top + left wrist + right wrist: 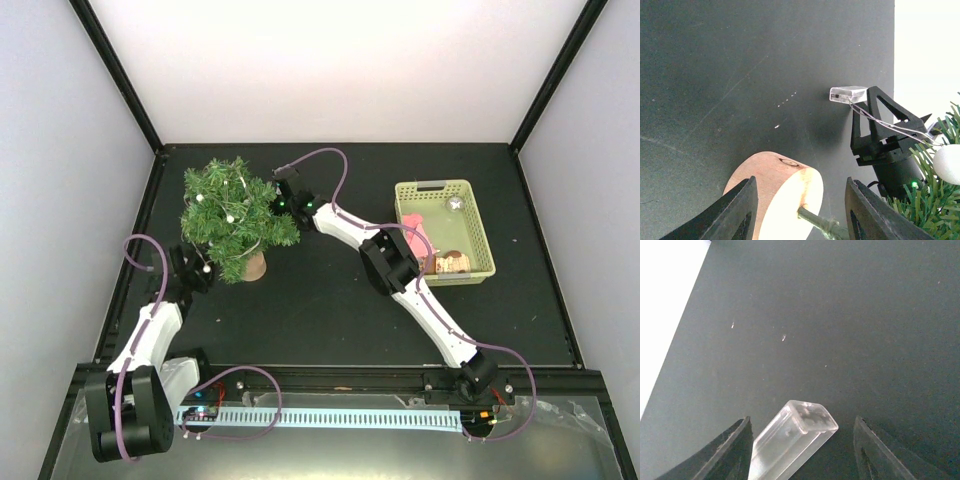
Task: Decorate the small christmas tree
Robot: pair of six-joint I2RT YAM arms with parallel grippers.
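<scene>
at left, the small christmas tree (pixel 238 215) bears white bulbs (pixel 946 164).

The left arm (pixel 150 338) and right arm (pixel 440 320) are white-shelled with black joints. Purple cables (pixel 335 160) loop behind matte black, wedge-shaped fingers (pixel 740 210); a green light (pixel 914 184) glows behind the right pair.

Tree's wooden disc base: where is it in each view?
Top external: wooden base left of centre, below the tree foliage.
Left wrist: bottom centre, framed by the left gripper's fingers.
Right wrist: not in it.
Shared landmark: right gripper, in all three; the clear box at its tip shows in both wrist views.
</scene>
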